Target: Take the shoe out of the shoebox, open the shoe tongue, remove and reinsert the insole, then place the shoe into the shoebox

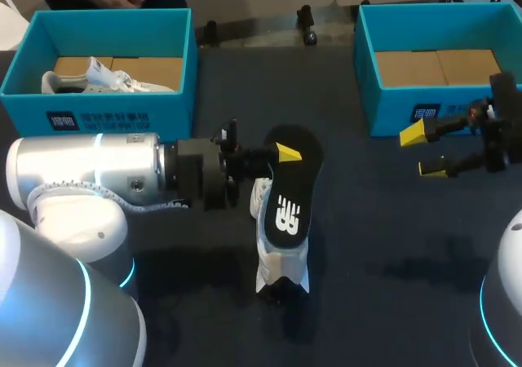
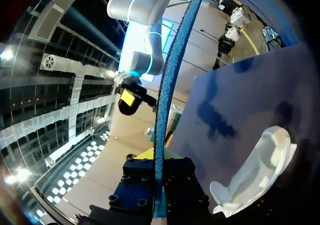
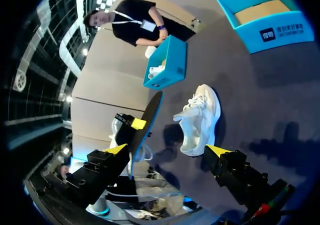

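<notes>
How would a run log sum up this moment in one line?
left hand: shut on insole | right hand: open, empty | white shoe: on table, outside boxes

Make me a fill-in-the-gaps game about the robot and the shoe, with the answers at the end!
The left arm grips the black ____ in its jaws.
The shoe lying on the table is coloured ____.
The jaws of the right arm are ____ and hold nothing.
Missing words: insole; white; open.
</notes>
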You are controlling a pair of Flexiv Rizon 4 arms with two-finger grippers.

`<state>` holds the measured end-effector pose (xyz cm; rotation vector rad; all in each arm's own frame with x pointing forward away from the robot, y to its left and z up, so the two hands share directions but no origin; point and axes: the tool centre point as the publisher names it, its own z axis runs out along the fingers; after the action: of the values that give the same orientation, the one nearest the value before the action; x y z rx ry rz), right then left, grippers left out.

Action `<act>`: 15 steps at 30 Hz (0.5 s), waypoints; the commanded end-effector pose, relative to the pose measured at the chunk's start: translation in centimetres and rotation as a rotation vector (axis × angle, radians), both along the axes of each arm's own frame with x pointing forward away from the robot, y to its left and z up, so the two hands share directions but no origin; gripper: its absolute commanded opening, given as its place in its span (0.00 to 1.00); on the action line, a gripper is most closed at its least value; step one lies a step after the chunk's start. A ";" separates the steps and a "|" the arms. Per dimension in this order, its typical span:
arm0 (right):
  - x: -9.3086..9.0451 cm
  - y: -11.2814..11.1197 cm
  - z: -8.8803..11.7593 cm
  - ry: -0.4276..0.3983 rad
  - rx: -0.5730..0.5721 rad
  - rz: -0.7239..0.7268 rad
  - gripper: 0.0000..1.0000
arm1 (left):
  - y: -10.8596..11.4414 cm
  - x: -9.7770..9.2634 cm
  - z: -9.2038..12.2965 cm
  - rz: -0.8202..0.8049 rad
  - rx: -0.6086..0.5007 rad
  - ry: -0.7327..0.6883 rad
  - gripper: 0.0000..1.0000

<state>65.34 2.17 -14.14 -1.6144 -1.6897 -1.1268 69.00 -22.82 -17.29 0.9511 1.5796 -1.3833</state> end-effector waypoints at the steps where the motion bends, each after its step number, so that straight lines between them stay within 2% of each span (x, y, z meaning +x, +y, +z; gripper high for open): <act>1: 0.3 0.7 -0.1 -0.085 -0.085 0.041 1.00 | 0.6 -0.9 0.2 -0.053 -0.010 0.087 0.00; 5: 0.3 1.1 -0.4 -0.195 -0.169 0.114 1.00 | 1.0 -1.5 0.0 -0.090 -0.021 0.183 0.00; 9: -0.4 2.1 0.0 -0.348 -0.258 0.235 1.00 | 1.5 -2.1 -0.1 -0.118 -0.044 0.250 0.00; 10: -0.5 2.4 0.0 -0.352 -0.287 0.247 1.00 | 1.6 -2.2 -0.2 -0.123 -0.041 0.273 0.00; 15: -0.5 2.4 0.0 -0.352 -0.287 0.247 1.00 | 1.9 -3.3 0.0 -0.126 -0.062 0.319 0.00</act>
<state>64.94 4.38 -14.64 -1.3628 -2.2869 -1.1442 66.41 -21.67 -17.60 0.8557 1.7150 -1.7248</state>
